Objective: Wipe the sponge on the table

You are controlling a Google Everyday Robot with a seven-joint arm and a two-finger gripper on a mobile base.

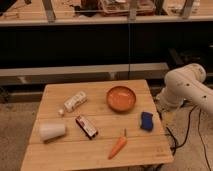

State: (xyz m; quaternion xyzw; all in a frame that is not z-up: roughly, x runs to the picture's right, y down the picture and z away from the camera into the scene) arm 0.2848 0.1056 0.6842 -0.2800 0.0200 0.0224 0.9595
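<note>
The sponge (147, 121) is lying flat on the table (100, 150), near its right edge, in front of the orange bowl (121, 98) and behind the carrot (117, 146). Its long axis is running roughly front to back. The white arm (187, 85) is standing just off the table's right side, with the sponge lying to its left as the nearest item. The gripper is lying outside this view, so its opening cannot be told.
</note>
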